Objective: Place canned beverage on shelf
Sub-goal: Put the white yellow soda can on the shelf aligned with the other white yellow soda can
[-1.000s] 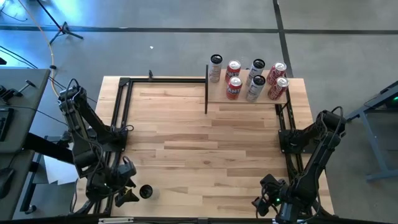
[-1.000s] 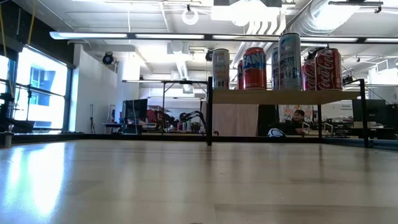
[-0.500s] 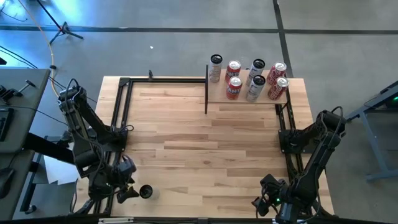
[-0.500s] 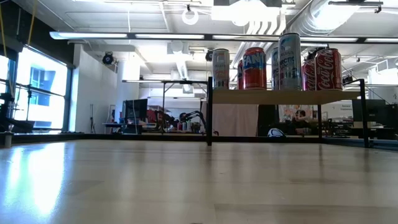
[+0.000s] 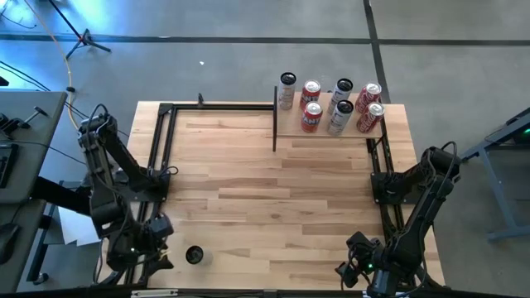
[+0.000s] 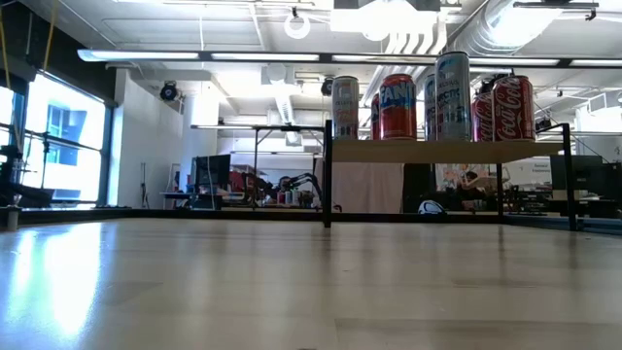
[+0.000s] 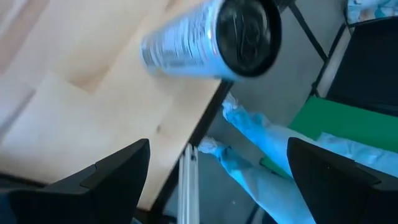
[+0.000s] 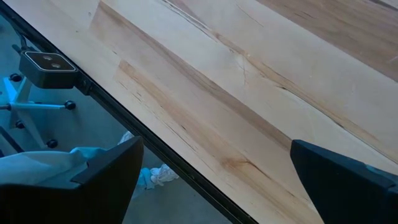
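Can stands upright on the table, lower left of the high view, near the front edge. Nothing is holding it. In the left wrist view the can sits ahead of the jaws, clear of both fingers, its dark top end facing the cam.

Left gripper is just beside the can, on its left in the high view, apart from it, no contact. Jaws spread wide and empty. Right gripper is parked at lower right, well apart from the can, jaws also wide and empty, only bare tabletop ahead of it in its wrist view.

Key relation: can's long axis is vertical, and it lies to the right of the left jaws in the high view. Left arm is much the nearer one, so imo it takes the pick. Needs a side approach, fingers either side of the can body.

Shelf is upper right, far across the table from the can. It holds seven upright cans, in roughly two rows. Probably a free spot on the left part of the board, but hard to judge from above.
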`<state>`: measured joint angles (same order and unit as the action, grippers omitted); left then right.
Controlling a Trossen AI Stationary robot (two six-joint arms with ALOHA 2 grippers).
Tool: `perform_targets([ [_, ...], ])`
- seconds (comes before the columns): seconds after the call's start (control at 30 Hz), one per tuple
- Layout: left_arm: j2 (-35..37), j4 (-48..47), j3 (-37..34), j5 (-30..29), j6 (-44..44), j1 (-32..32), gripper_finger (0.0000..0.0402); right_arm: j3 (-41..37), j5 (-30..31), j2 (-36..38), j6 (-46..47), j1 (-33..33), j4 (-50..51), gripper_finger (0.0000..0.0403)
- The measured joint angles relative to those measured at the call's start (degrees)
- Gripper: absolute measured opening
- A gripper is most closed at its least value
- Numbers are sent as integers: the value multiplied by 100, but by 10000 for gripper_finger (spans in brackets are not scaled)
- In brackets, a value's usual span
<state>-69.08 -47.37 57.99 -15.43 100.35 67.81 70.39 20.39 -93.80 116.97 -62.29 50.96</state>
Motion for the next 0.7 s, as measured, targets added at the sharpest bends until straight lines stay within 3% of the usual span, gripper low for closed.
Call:
perform_targets([
  [0.4,-106,-215,412,-185,704,247,356,0,1,0,0,1,0,394],
  [0.7,-1211,-1549,1784,-178,401,44,356,0,0,0,-1,1,-3,394],
])
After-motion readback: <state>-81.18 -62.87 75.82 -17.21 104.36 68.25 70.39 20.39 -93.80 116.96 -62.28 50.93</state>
